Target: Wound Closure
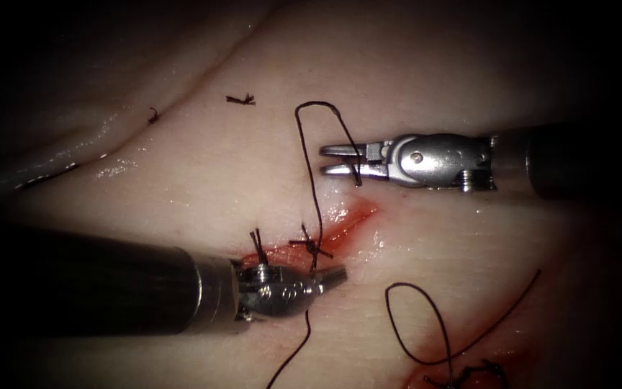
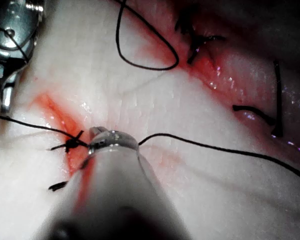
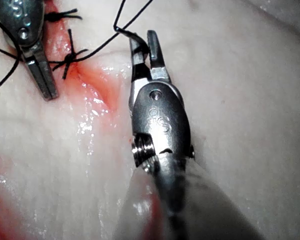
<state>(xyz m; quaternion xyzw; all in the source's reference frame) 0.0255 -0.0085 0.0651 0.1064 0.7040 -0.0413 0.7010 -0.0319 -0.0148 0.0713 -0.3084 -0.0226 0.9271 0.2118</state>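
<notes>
Thread [image 1: 314, 173] in the right tool's jaws

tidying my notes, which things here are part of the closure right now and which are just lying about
In use:
- tissue with cut
- thread, draped across the open right tool and running past the knot
- left tool, jaws shut beside the knot; whether they pinch thread is unclear

Lying about:
- cut ends
- slack loop
- red fluid

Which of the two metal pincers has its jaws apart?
The right tool, above the cut: its jaws stand apart with thread across them. The left tool is shut beside the knot.
</notes>
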